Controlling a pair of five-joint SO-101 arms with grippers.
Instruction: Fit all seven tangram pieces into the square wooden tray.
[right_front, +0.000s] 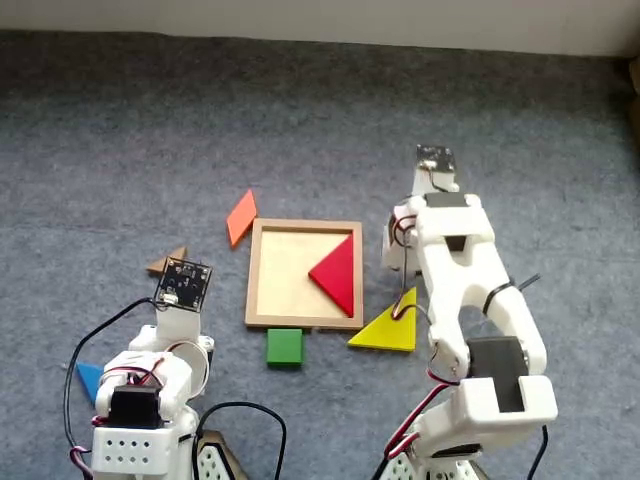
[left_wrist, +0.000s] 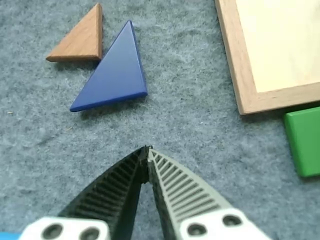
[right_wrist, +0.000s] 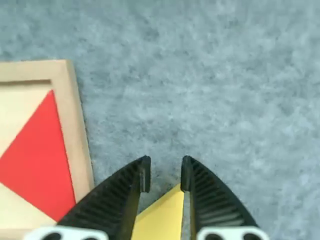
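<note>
Yellow triangle (right_wrist: 162, 220) points its tip between the slightly parted fingers of the right gripper (right_wrist: 165, 172); left gripper (left_wrist: 146, 150) pressed together.

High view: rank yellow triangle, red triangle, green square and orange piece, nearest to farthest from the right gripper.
1. Yellow triangle, its tip at the right gripper.
2. Red triangle, in the tray.
3. Green square, outside the tray on the arms' side.
4. Orange piece, off the tray's far corner.

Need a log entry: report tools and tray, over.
Left tool shut, empty, short of blue triangle. Right tool open astride yellow triangle's tip. Tray holds red triangle. Green square beside tray rim.
</note>
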